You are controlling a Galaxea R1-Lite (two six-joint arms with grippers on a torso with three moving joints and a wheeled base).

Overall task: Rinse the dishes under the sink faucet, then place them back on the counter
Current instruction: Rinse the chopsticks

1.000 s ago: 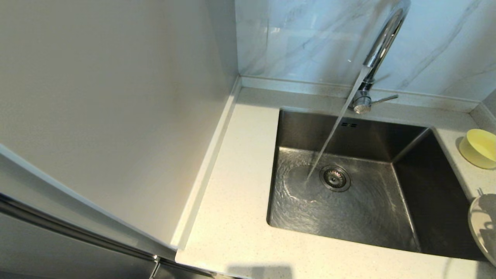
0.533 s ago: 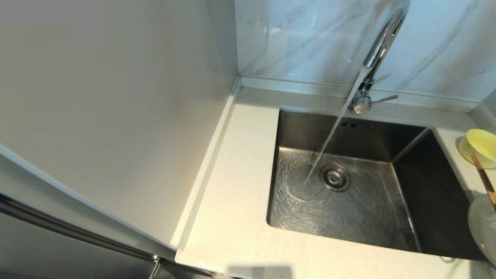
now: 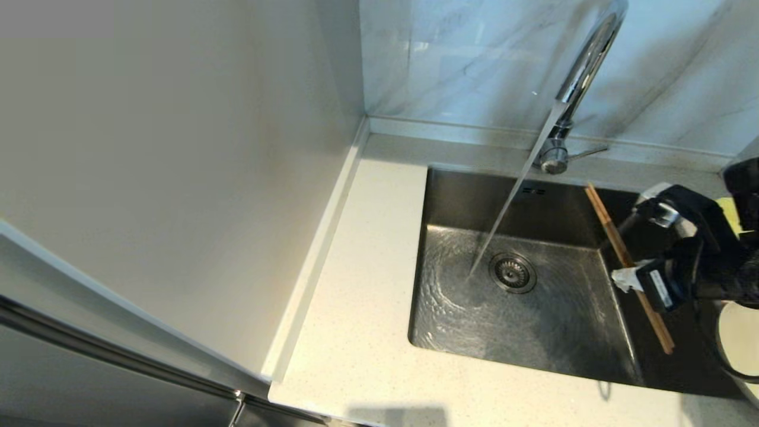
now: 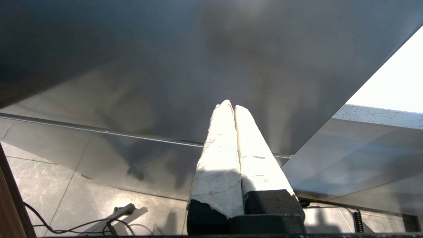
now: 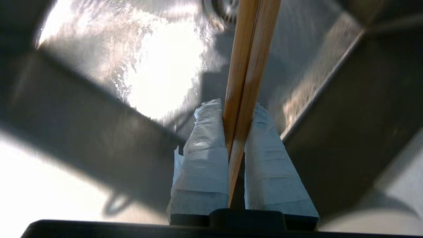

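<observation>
My right gripper (image 3: 627, 274) hangs over the right side of the sink (image 3: 557, 326), shut on the brown wooden chopsticks (image 3: 605, 219). They lie slanted, crossing between the wrapped fingers (image 5: 205, 142). In the right wrist view the gripper (image 5: 236, 107) holds the chopsticks (image 5: 248, 49) pointing toward the drain. The sink faucet (image 3: 584, 65) runs, and its stream (image 3: 504, 219) falls left of the drain (image 3: 513, 273), well left of the chopsticks. Only a sliver of the yellow bowl (image 3: 727, 209) shows behind the arm. The plate (image 3: 738, 338) sits at the right edge. My left gripper (image 4: 230, 106) is shut and empty, parked above counter height.
The counter (image 3: 362, 296) runs along the sink's left and front. A tall pale panel (image 3: 178, 148) stands on the left, and a marble wall (image 3: 474, 59) rises behind the faucet. The faucet's side lever (image 3: 590, 152) points right.
My right arm has swung in from the right with the chopsticks, from above the bowl and plate to over the sink. It now covers most of the bowl. Water keeps running.
</observation>
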